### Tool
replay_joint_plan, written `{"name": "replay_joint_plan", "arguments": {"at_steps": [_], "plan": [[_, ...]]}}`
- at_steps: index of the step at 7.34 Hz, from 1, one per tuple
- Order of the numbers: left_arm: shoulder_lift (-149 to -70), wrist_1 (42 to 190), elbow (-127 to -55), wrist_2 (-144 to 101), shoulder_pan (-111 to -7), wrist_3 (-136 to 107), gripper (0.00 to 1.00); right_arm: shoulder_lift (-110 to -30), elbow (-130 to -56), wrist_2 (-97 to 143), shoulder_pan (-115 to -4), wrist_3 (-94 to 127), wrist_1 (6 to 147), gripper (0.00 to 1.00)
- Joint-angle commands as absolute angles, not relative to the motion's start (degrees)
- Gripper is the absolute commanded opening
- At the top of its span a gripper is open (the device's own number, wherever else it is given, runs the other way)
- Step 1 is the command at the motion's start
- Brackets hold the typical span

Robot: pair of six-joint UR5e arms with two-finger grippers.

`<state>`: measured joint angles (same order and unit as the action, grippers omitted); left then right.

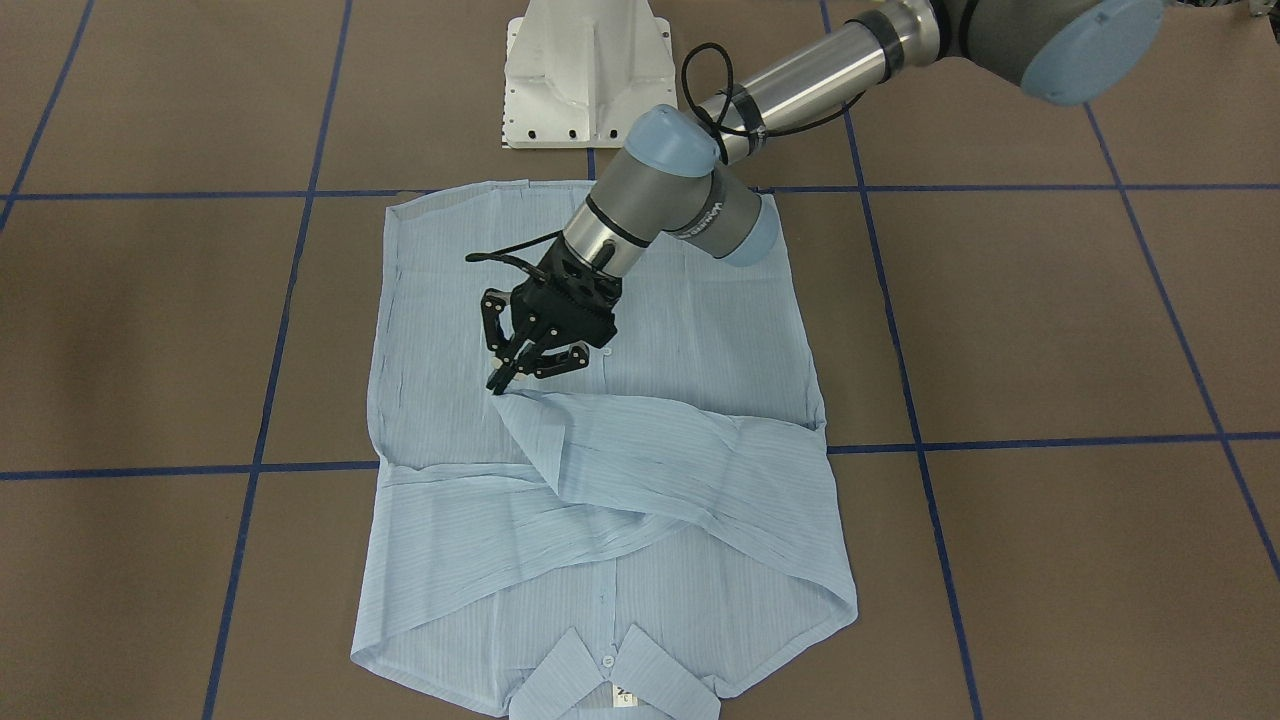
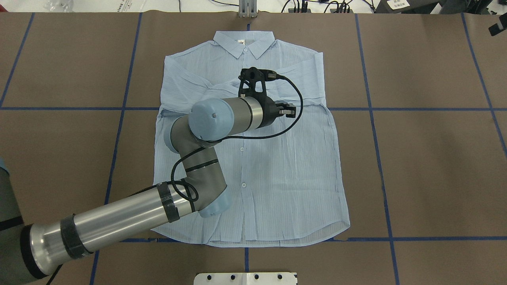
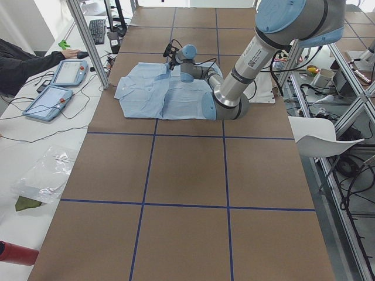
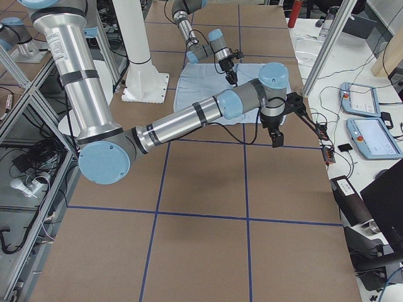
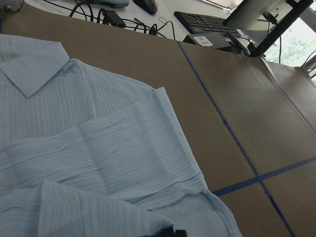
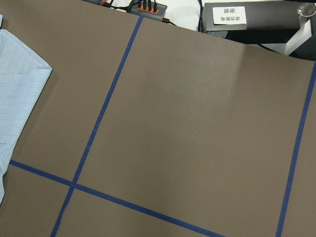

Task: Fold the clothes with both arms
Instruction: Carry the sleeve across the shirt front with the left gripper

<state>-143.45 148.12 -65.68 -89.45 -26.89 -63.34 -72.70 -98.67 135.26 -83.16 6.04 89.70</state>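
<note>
Jaws on the left gripper [image 1: 498, 384]: fingertips together, pinched on the cuff end of one sleeve [image 1: 680, 450]. The left arm [image 2: 119, 221] comes in on the base's left side. Its elbow is out beside the shirt, its wrist is bent across, and the gripper points down over the middle of the cloth.

The shirt [image 2: 285, 174] is light blue with fine stripes. It lies flat, front up and buttoned, on the brown table [image 2: 435, 158], straight out from the white base [image 1: 588, 75]. The hem is nearest the base. The collar [image 2: 243, 41] is at the far end, with the neck label [image 2: 240, 41] showing inside it. Small white buttons [image 2: 243, 185] run down the centre line, away from the base.

The held sleeve starts at the shoulder on the base's left side and crosses the chest diagonally. It ends at the fingertips, just past the button line. The other sleeve [image 1: 450, 490] is folded across the chest beneath it.

The right gripper [image 4: 276, 137] shows only in the right side view, with its jaws wide apart. It hangs above bare table, off the shirt's edge on the base's right side and farther from the base than the hem. The right arm [image 4: 182, 119] is stretched out to it. The right wrist view shows brown table, blue tape lines [image 6: 98, 123] and a shirt edge at its left border.
</note>
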Motion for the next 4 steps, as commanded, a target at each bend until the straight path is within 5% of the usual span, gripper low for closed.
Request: {"name": "replay_joint_plan", "arguments": {"at_steps": [1, 4], "plan": [[-144.93, 147.13, -64.95, -88.59, -25.4, -63.2, 1.0, -72.69, -98.88, 135.26, -83.14, 7.03, 89.65, 1.0], [-139.79, 128.56, -78.23, -90.86, -27.33, -58.54, 1.0, -73.64, -102.72, 135.0, -81.23, 15.51, 89.56, 1.0]]}}
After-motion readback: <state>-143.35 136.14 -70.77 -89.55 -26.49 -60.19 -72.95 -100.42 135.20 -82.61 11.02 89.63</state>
